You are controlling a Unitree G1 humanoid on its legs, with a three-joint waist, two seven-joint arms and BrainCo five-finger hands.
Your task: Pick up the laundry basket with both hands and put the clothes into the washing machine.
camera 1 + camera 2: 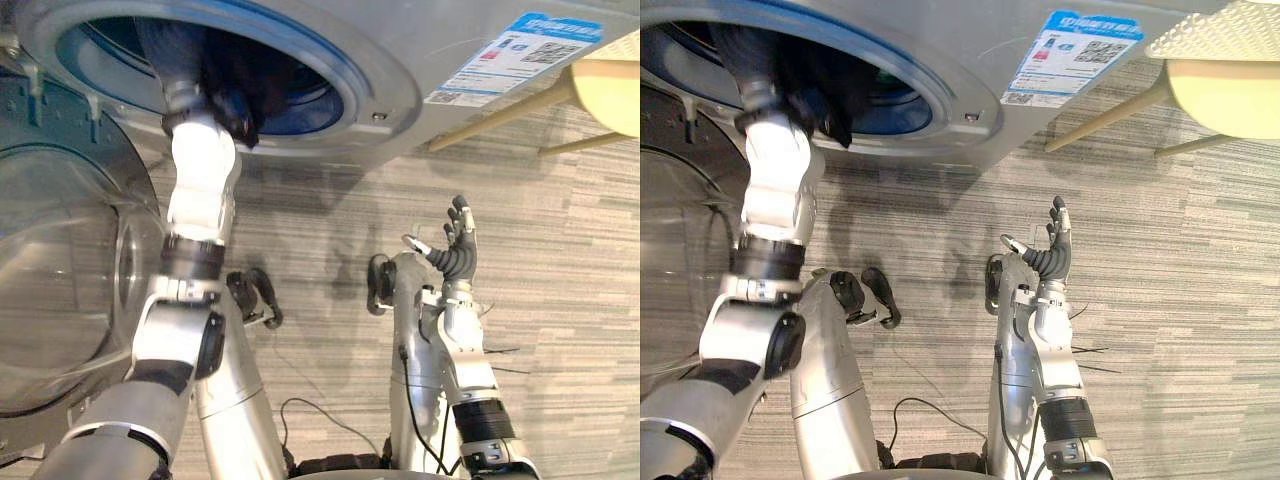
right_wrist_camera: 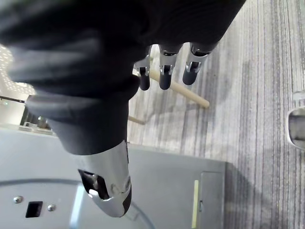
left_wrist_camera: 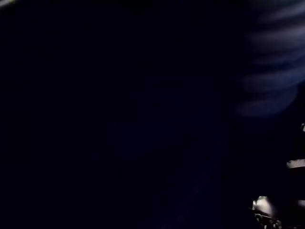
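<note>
one left hand (image 1: 228,102) inside washing machine (image 1: 400,60) rim, right hand (image 1: 458,248) spread over floor (image 1: 560,310)

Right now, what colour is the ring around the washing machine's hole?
Blue; the door ring shows best in the left eye view.

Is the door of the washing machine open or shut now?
Open. The glass door is swung aside and the left arm reaches into the drum opening.

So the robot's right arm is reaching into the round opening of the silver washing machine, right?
No, the left arm reaches into the round opening of the silver washing machine, as the left eye view shows. The right hand is open above the grey floor.
</note>
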